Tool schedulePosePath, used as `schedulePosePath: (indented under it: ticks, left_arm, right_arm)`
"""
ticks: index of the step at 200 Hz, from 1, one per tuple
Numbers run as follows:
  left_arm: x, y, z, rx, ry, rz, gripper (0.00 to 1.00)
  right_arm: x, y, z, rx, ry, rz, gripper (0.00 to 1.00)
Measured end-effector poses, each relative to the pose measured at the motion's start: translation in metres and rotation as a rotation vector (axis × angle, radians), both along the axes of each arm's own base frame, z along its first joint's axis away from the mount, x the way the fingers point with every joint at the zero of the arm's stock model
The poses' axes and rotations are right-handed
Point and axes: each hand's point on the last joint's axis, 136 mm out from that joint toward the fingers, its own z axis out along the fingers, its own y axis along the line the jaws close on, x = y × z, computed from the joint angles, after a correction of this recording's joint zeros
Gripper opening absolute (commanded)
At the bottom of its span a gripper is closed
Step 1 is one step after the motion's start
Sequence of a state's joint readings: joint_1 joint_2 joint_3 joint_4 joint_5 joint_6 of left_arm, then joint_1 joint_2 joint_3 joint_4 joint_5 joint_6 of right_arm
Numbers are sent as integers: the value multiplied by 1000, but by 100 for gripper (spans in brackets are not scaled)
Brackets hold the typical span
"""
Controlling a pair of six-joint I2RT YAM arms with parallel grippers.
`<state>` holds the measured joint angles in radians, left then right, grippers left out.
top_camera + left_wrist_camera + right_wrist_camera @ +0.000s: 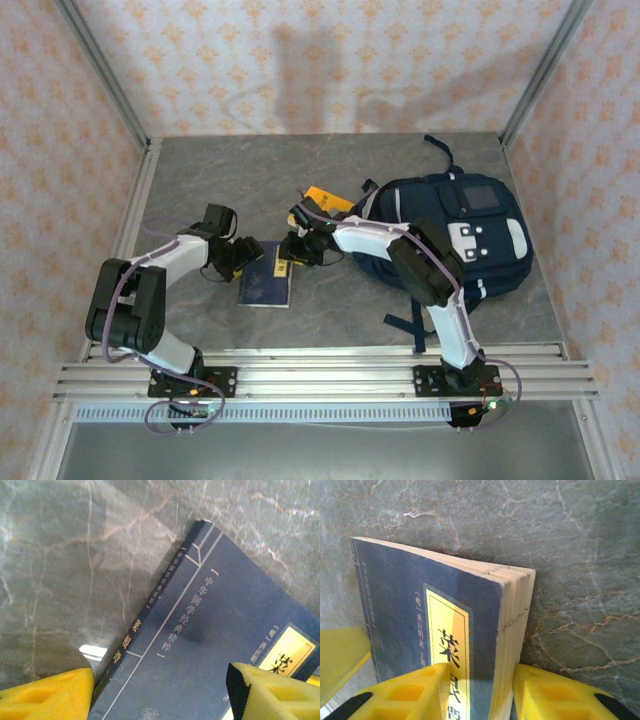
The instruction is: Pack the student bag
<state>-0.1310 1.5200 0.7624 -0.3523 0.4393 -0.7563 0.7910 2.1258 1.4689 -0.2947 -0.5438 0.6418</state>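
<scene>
While left gripper (pixel 159 690) hangs spread, right gripper (pixel 482 682)—arm stretched leftward—clamps the book (pixel 400 595).

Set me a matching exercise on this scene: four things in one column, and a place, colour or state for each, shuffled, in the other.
Things:
1. student bag
2. blue book
3. left gripper
4. right gripper

Descriptions:
A. open, astride the book's spine
B. closed on the book's page edge
C. navy, lying furthest right
D. yellow title label on its cover

Pairs: 1-C, 2-D, 3-A, 4-B
</scene>
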Motion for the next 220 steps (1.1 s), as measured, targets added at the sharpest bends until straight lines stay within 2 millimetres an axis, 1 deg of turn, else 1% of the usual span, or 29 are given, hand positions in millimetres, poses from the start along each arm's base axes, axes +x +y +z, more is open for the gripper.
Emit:
schedulePosePath:
  ticks: [18,45,100,120,139,157,171,200,220]
  left_arm:
    - [-12,-7,0,-25,-10,-4,71]
    - [-23,-18,1,-72,-40,-12,72]
    - [-31,-33,7,-179,-90,-3,72]
    - [-35,-40,14,-224,-110,-6,72]
    - [-33,-41,29,-248,-157,-3,73]
    - [-29,-44,45,-276,-215,-10,73]
    - [-25,-47,54,-296,-251,-16,73]
    - [-19,-49,59,-307,-282,-19,73]
    - [-16,-50,54,-317,-279,-10,73]
  right_arm:
    - [0,-1,-1,-4,0,19,37]
    - [3,-4,-1,14,6,44,37]
    - [8,-11,0,76,50,79,36]
    - [10,-14,0,95,60,77,35]
    - [11,-15,0,110,65,78,34]
    - [10,-15,-1,121,70,79,34]
    - [10,-15,-1,128,72,80,33]
    - [10,-16,-2,138,74,81,33]
    - [10,-16,-2,142,76,83,32]
